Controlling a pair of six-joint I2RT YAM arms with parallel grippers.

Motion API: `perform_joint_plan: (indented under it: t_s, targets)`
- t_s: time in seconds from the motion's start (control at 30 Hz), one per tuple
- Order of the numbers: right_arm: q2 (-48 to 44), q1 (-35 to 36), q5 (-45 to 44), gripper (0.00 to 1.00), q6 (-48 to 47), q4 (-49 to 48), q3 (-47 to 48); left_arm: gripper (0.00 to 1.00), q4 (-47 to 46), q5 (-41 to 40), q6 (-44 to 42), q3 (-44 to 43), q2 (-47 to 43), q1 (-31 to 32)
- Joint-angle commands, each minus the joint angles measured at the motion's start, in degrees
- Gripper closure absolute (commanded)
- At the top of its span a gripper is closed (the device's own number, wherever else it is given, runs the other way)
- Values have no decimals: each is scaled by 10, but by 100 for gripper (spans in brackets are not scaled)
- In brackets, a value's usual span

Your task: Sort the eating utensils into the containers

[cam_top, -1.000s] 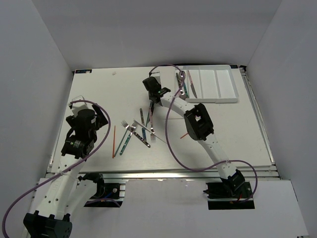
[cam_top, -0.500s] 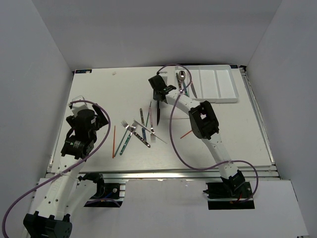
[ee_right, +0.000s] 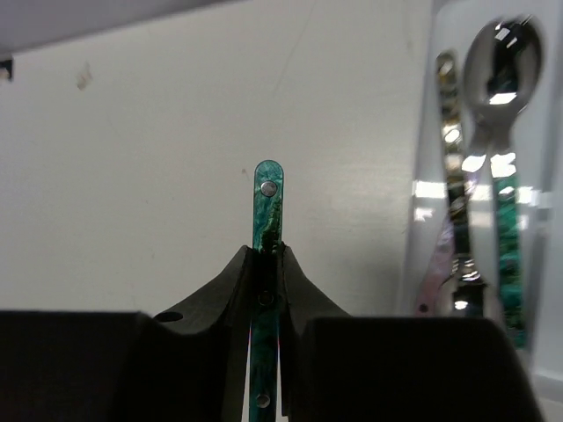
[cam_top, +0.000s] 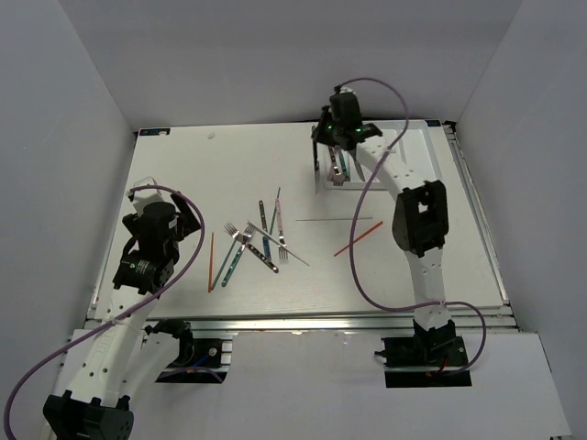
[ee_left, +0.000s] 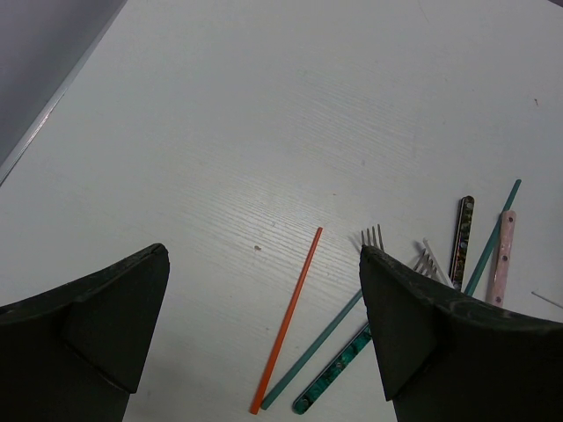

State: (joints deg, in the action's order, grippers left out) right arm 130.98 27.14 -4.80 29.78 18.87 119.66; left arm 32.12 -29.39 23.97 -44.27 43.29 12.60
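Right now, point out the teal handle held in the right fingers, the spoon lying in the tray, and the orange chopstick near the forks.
teal handle [ee_right: 268, 192]: right wrist view, rounded riveted end.
spoon [ee_right: 501, 54]: right wrist view, its bowl.
orange chopstick [ee_left: 286, 321]: left wrist view, mid-length.

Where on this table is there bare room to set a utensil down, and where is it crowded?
Bare: the table far left, between its far edge and the fork cluster; near right, between the orange-red chopstick and the right edge. Crowded: the cluster mid-table, and the left end of the tray, where the right gripper holds a teal-handled utensil close by.
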Motion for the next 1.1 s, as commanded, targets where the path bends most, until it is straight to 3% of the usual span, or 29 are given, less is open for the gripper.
perform_joint_plan:
  t_s: [0.0,0.2,0.4,0.7,0.87,1.07]
  targets:
    - [-47,-52,42,100,-18,-38,5,2,-5,-3,-3,6,-6,2]
    - [2,-124,43,100,-104,-101,43,2,-6,-1,-3,6,4,2]
    - [113,-155,77,100,-171,-141,156,2,-3,-11,-3,5,24,3]
    - [111,-159,65,100,-236,-183,83,2,-3,-10,-3,2,44,2]
    - [89,-160,68,100,-224,-183,44,2,-3,-11,-3,2,43,2]
    - [110,-163,53,100,-207,-153,120,2,-1,-16,-2,5,36,3]
